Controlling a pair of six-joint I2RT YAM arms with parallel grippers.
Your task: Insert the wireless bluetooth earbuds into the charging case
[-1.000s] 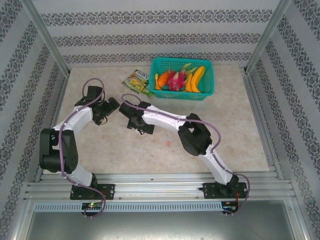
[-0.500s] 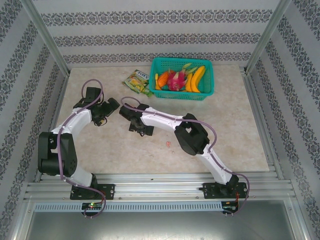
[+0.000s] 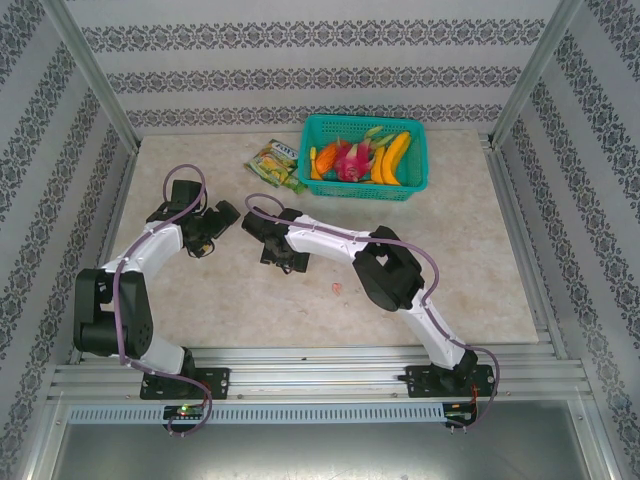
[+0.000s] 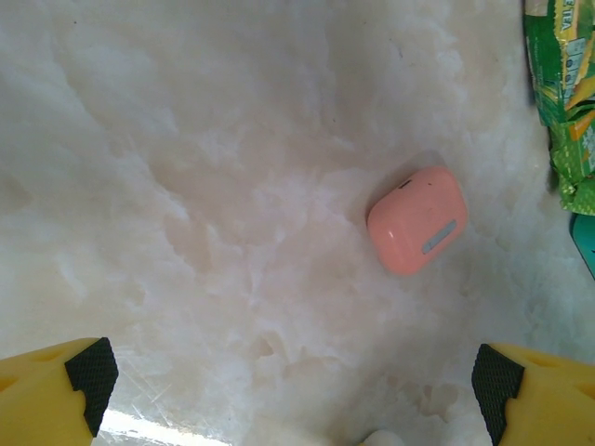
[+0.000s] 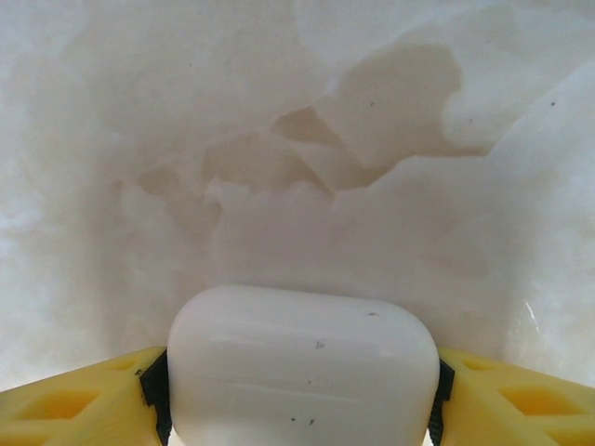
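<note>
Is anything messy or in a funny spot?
A tiny pink piece lies alone on the table, apart from the shut pink case. The white case sits snug in the right claw. Nothing looks spilled or broken.

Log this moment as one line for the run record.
left gripper: open over table | pink case: closed, lying free on table | right gripper: shut on white case

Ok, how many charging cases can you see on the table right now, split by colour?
pink case: 1
white case: 1
Total: 2
</note>
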